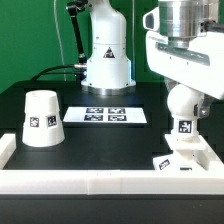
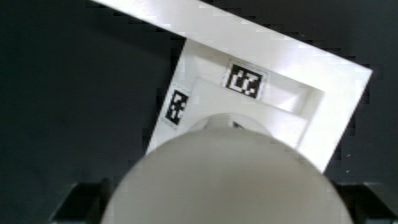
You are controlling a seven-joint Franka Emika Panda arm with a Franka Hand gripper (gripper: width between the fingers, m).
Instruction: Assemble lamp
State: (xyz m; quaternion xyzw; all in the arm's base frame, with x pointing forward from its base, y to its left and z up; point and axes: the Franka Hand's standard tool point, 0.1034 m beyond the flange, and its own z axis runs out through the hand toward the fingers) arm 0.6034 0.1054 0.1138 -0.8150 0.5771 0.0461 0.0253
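No readable text, only square black-white tags. Arm points straight down, fingers clamped on bulb, base just below them.

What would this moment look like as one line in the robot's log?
tool: shut on bulb | bulb: held over base, contact unclear | shade: standing apart on table
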